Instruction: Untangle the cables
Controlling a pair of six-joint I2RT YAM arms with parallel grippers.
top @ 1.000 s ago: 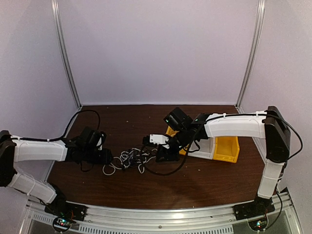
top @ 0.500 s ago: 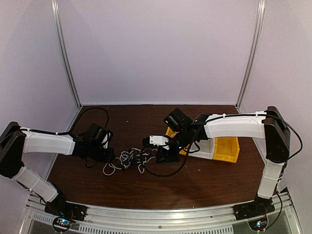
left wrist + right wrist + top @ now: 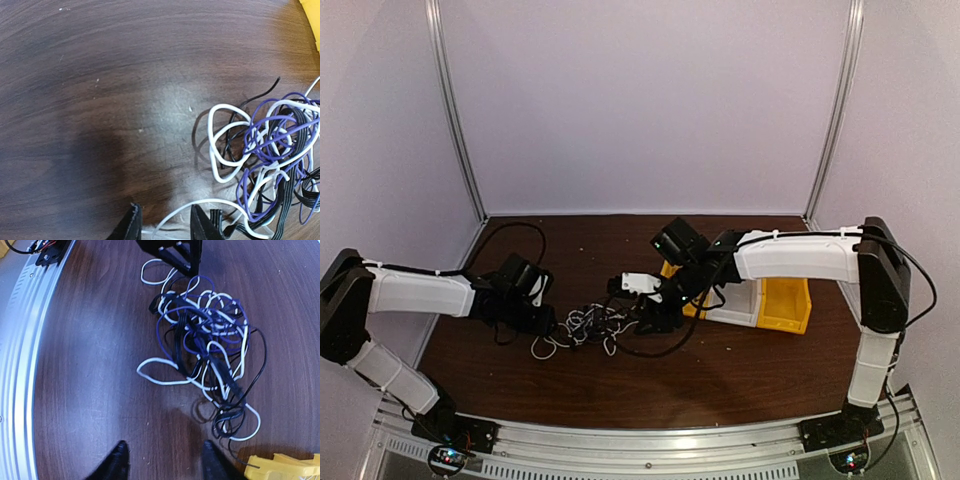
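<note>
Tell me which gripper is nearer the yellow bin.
Right. The right gripper hangs just left of the yellow bin; the left gripper sits at the cables' left edge.

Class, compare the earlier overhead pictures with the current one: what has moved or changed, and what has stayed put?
The left gripper has shifted slightly inward at the clump's left edge; a white strand passes between its fingers, grip unclear. The right gripper has barely shifted; its jaws stand open over bare table. The cables remain one knotted clump, and the yellow bin is unmoved.

One tangled clump of cables (image 3: 205, 345): white, purple, black, perhaps three or four; one yellow bin (image 3: 782, 303).
</note>
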